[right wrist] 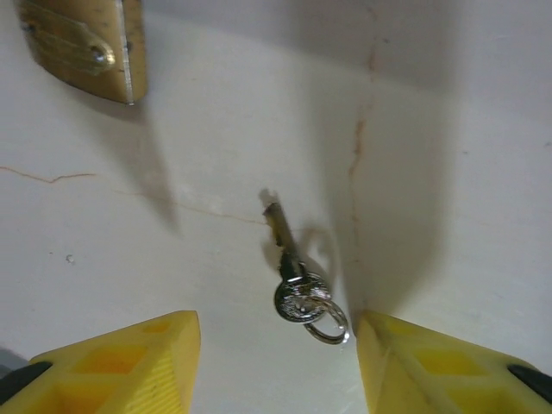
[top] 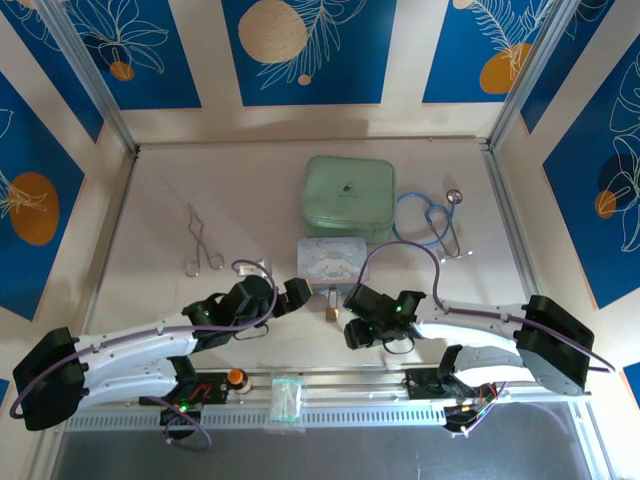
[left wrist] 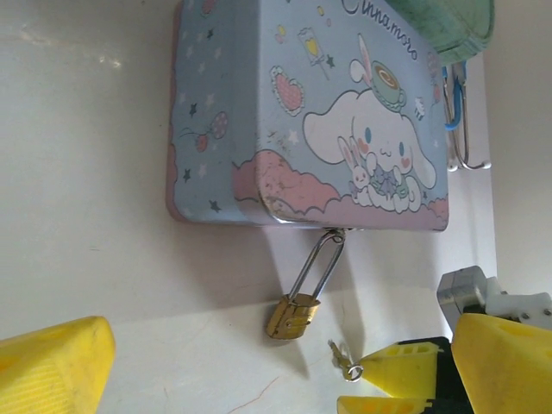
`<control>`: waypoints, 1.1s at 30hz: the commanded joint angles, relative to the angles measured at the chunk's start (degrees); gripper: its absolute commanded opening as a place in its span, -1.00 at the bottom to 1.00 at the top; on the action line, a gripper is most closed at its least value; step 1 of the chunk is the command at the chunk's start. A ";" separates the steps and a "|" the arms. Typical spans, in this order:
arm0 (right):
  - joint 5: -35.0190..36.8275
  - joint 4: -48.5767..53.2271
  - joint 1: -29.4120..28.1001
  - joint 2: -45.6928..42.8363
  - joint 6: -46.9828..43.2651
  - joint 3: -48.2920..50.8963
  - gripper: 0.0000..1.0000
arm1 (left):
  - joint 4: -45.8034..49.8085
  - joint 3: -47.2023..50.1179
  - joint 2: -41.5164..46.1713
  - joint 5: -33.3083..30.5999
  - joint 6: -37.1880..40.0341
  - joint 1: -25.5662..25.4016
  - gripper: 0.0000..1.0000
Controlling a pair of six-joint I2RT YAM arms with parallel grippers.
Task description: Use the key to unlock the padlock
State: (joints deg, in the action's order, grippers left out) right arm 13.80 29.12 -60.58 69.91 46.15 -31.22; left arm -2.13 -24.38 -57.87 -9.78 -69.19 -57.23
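The small brass padlock (left wrist: pixel 291 316) lies on the table, its long silver shackle (left wrist: pixel 317 263) hooked through the clasp of the pastel cartoon tin (left wrist: pixel 259 112). The silver key (right wrist: pixel 293 276) with its ring lies flat on the table just right of the padlock (right wrist: pixel 86 47), tip pointing away from my right gripper (right wrist: pixel 276 332). The right gripper's yellow fingers stand open on either side of the key's head, the ring close to the right finger (right wrist: pixel 431 362). My left gripper (left wrist: pixel 285 362) is wide open, facing the padlock (top: pixel 329 313) from the left with nothing between its fingers.
Behind the tin (top: pixel 332 262) sits a green zip pouch (top: pixel 350 197), with a blue stethoscope (top: pixel 435 225) to its right. Silver forceps (top: pixel 202 245) lie at the left. A clear packet (top: pixel 286 397) and an orange knob (top: pixel 236 378) sit on the near rail.
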 commanded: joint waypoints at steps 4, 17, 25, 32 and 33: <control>2.63 1.33 0.80 1.56 -0.20 -2.44 -0.09 | -0.75 1.33 -0.18 -1.56 -1.60 -0.78 0.99; 3.67 1.86 -0.99 5.99 -2.29 -3.65 -0.33 | -1.57 1.53 -1.94 -2.35 -2.38 -1.03 0.99; 4.60 2.34 -3.51 11.97 -0.67 -4.45 -0.60 | -1.48 1.71 -2.16 -2.87 -2.84 -1.04 0.99; 2.38 -1.18 -2.95 9.77 -0.95 -2.81 -0.87 | -1.64 1.93 -2.51 -3.22 -3.24 -1.04 0.99; 1.97 -1.57 -2.50 8.99 -1.35 -2.39 -0.87 | -1.98 1.82 -2.67 -2.95 -2.75 -1.04 0.99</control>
State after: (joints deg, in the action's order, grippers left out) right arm 21.19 32.12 -63.59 78.08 44.77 -36.84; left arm -2.61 -22.90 -59.92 -11.62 -71.72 -57.67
